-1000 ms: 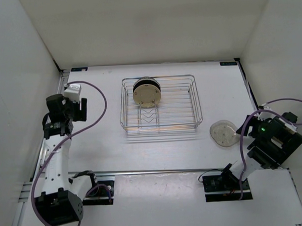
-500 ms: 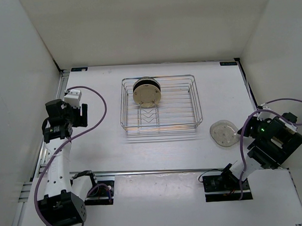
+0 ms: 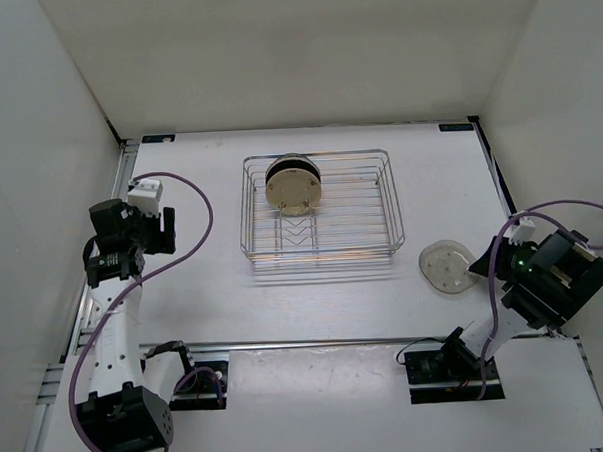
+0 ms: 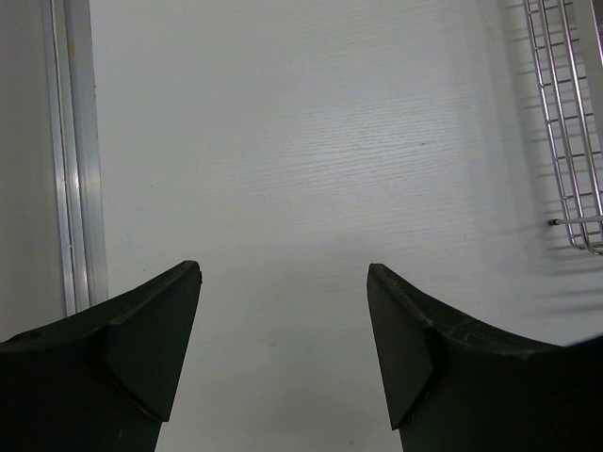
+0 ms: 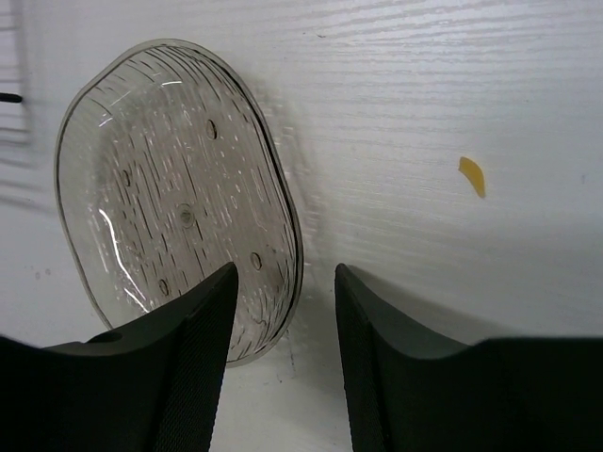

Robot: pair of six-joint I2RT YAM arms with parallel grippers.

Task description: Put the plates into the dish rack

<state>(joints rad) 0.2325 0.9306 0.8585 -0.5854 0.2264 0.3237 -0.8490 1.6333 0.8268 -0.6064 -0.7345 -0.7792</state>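
Right hand (image 5: 283,273) narrower than a second ago, fingers apart, straddling the near rim of the translucent, speckled grey plate (image 5: 170,179) flat on the white worktop (image 5: 452,85), lower right of the overhead view. Left hand (image 4: 283,273) wide apart, holding nothing. Tan plate (image 3: 293,193) and black plate (image 3: 291,167) upright in the silver wire dish rack (image 3: 323,253), centre.
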